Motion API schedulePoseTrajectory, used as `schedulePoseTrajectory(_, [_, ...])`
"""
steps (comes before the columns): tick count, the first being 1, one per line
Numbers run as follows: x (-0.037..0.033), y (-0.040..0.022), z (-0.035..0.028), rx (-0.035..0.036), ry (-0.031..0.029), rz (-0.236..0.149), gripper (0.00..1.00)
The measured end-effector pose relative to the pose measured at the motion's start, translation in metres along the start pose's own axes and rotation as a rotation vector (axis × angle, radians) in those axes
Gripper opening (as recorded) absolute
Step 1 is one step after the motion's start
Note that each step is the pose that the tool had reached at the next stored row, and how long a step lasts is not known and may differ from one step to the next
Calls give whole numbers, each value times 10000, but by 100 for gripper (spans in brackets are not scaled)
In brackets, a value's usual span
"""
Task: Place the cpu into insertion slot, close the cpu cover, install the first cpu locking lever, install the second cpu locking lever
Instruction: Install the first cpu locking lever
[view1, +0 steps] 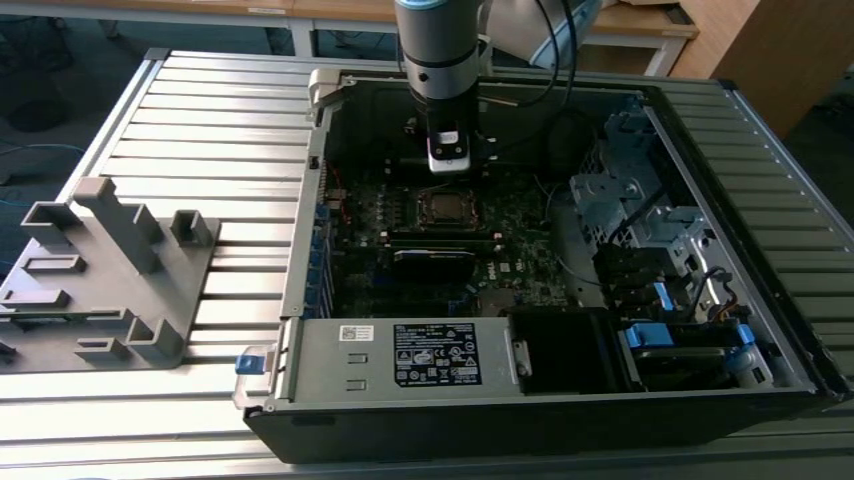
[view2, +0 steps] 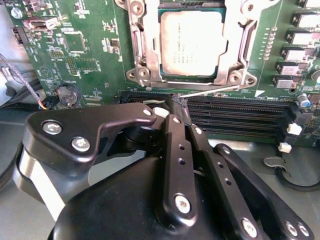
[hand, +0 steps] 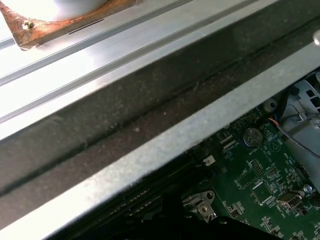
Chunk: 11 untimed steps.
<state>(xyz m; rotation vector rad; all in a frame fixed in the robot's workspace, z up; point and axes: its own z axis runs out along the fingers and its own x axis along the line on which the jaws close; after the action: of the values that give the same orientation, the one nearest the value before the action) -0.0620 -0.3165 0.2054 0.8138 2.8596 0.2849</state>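
A slatted metal table (view1: 200, 110) carries an open computer case (view1: 400, 400). A grey fixture (view1: 107, 270) stands at nine o'clock from the case in the exterior view. The arm (view1: 438, 50) hangs into the case from twelve o'clock. On the green motherboard (view1: 527, 265), the insertion slot (view1: 424, 208) sits at six o'clock from the gripper (view1: 450, 170), just beside it. In the second wrist view the cpu cover (view2: 142, 50) lies flat around the cpu (view2: 195, 42), which is seated in the slot. The black fingers (view2: 172, 135) meet, jaws together, at the end of a thin locking lever (view2: 220, 90). Whether they pinch it I cannot tell.
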Motion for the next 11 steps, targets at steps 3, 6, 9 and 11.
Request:
schedulePoseTrajectory(3, [1, -3, 13, -41, -62, -10, 10])
schedulePoseTrajectory(6, [-2, 0, 16, -44, -62, -9, 10])
schedulePoseTrajectory(9, [-16, 8, 19, -42, -62, -6, 10])
schedulePoseTrajectory(11, [-21, 11, 21, -41, -64, 0, 10])
